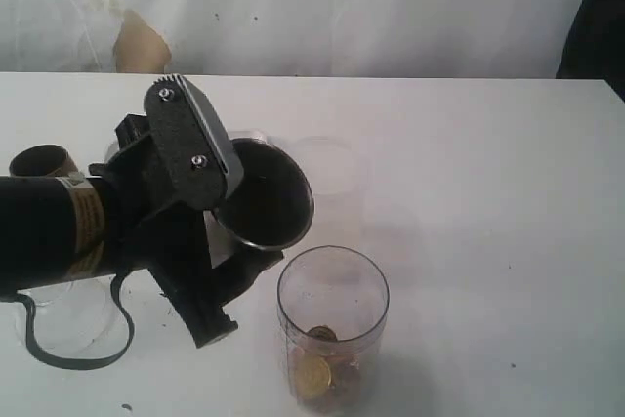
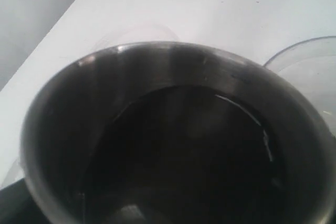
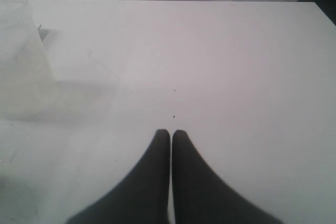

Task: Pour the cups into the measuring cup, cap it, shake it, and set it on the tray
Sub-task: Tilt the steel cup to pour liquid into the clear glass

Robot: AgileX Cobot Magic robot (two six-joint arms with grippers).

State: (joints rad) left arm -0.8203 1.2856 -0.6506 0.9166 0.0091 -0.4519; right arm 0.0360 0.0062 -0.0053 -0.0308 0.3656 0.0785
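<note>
- The clear, colourless plastic measuring cup [image 1: 333,324] stands upright at the lower centre of the exterior view, its mouth uncovered, with gold-coloured round pieces [image 1: 312,374] lying at its bottom.
- Just up and left of its rim, the tall tapered shiny steel tumbler [image 1: 266,198] is tipped steeply, mouth turned toward the camera; its lower rim edge is close to the measuring cup's rim, and I cannot tell whether they touch.
- The left fingers [image 1: 190,148] pinch the steel tumbler across its wall, the black arm filling the left side of the frame.
- A faint frosted tumbler [image 1: 332,173] stands just behind the steel tumbler.
- A short rounded glossy brown cup [image 1: 39,160] sits at the far left, partly hidden by the arm.
- The white bench [image 1: 488,192] runs open from the measuring cup to the right frame edge and back to its far edge along the wall.
- The right fingers [image 3: 157,177] are pressed together, low over bare bench.
</note>
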